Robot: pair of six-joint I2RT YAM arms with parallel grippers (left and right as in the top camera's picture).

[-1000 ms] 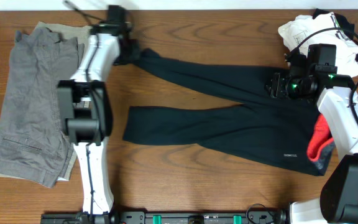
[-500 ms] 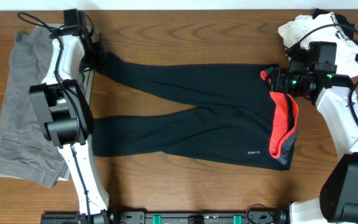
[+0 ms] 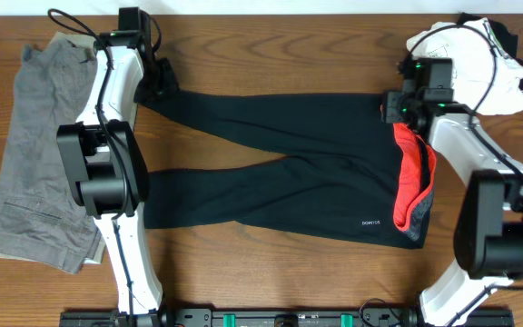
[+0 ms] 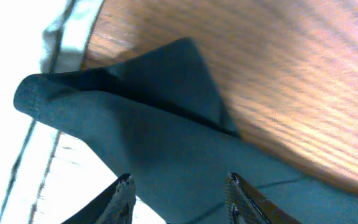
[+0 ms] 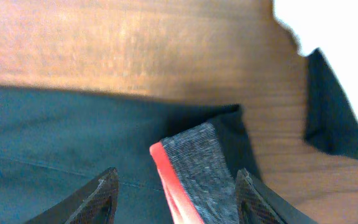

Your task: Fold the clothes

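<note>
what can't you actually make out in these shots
- Logo wording on the leggings: overhead, too small.
- Garment beneath the grey trousers: overhead, mostly covered.
- White pile: right wrist, overexposed and cut by the edge.
- Whether the left gripper touches the leggings: left wrist, blurred, depth unclear.

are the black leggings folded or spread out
Spread out. The black leggings lie flat on the table, both legs stretched full length and splayed apart; only the end of the upper leg and the waistband are flipped over, the waistband showing coral-red.

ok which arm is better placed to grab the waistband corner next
Right. The right gripper sits at the top corner of the red-and-grey waistband, jaws open either side of it. The left gripper is at the far leg cuff, at the opposite end of the leggings.
</note>
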